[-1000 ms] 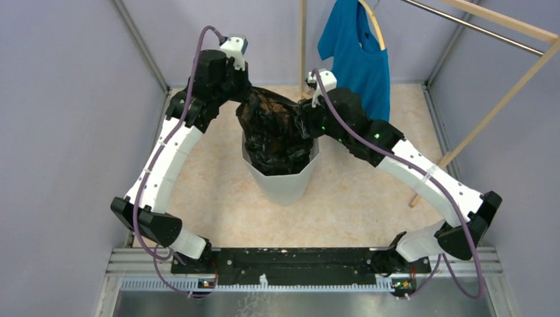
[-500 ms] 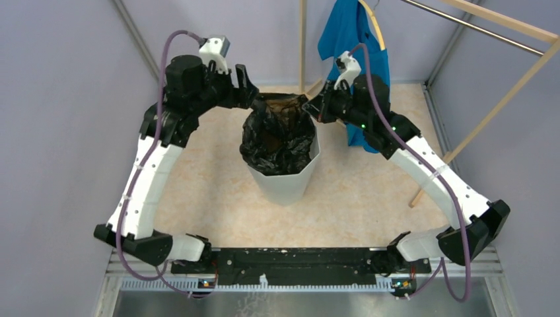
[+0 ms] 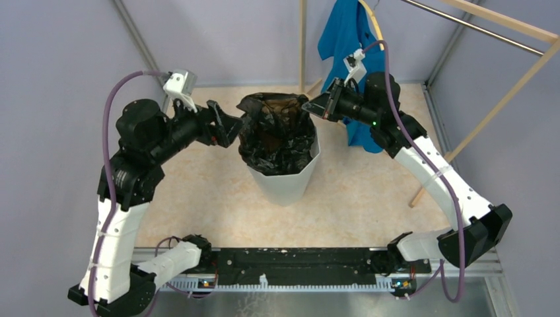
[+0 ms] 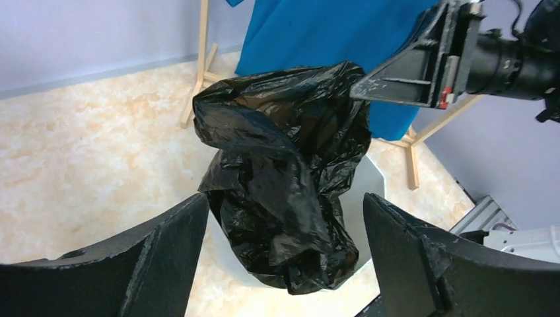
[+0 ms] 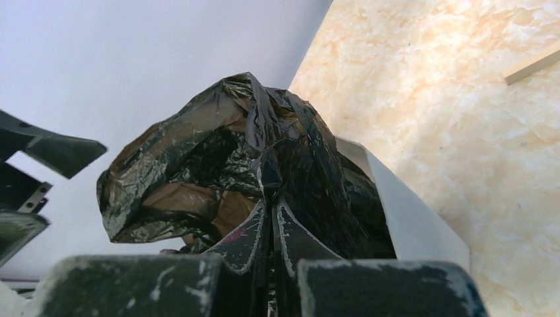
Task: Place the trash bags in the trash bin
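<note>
The left gripper (image 3: 231, 127) is hovering, jaws spread wide, just beside the trash bag (image 3: 274, 132). The bag is sitting mostly inside the trash bin (image 3: 284, 183), top bulging above the rim, and the right gripper (image 3: 315, 105) is clamping shut on its upper edge.

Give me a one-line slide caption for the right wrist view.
Right gripper shut on a fold of the black trash bag, which bulges above the white bin.
</note>
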{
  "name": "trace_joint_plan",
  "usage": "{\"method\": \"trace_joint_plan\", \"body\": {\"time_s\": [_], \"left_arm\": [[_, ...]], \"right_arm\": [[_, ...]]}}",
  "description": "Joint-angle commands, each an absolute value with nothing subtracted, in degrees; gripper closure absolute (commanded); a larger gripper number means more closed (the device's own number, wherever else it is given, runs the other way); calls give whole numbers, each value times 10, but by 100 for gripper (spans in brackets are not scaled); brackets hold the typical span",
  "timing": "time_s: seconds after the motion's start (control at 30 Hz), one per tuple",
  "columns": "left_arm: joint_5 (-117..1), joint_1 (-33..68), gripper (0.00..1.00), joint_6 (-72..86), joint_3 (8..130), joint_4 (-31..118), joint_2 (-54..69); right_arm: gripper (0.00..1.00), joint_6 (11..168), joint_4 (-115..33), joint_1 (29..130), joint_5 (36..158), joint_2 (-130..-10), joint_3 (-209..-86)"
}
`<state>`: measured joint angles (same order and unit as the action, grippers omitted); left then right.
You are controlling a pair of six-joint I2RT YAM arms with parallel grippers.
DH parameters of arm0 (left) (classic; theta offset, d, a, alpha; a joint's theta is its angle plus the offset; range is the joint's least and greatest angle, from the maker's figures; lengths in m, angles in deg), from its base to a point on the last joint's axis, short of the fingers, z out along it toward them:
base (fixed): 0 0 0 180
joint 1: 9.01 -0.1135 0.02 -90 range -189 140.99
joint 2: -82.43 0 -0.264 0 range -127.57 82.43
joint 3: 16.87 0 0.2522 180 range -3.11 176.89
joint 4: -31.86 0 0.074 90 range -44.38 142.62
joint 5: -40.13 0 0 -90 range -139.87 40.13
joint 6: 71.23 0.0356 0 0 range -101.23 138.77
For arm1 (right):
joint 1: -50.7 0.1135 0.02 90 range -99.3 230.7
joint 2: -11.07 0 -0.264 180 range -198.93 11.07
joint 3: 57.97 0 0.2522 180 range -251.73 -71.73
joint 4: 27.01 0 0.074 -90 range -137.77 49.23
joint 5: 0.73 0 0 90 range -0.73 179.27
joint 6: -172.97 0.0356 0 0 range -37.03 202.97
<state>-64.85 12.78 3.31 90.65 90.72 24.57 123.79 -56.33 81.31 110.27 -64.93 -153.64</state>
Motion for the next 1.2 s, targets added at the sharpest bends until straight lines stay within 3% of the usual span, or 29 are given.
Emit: {"method": "trace_joint_plan", "body": {"time_s": [0.0, 0.1, 0.23, 0.43, 0.57, 0.67, 0.93, 1.17], "left_arm": [[-655, 125, 12, 15, 885, 915, 220], [-636, 126, 29, 16, 877, 902, 214], [-649, 126, 62, 11, 878, 887, 203], [-664, 126, 68, 6, 871, 878, 220], [-662, 125, 89, 14, 873, 891, 214], [-643, 126, 99, 17, 872, 893, 210], [-557, 112, 100, 24, 867, 908, 131], [-539, 64, 100, 31, 794, 877, 120]], "right_arm": [[100, 1257, -533, 806, 1129, -626, -1544], [100, 1259, -539, 800, 1132, -623, -1548], [100, 1260, -555, 791, 1139, -622, -1555], [100, 1259, -563, 776, 1156, -622, -1553], [100, 1260, -559, 772, 1162, -621, -1551], [100, 1255, -564, 765, 1158, -621, -1551], [100, 1296, -546, 698, 1270, -650, -1527], [100, 1155, -664, 693, 1205, -689, -1523]]}}
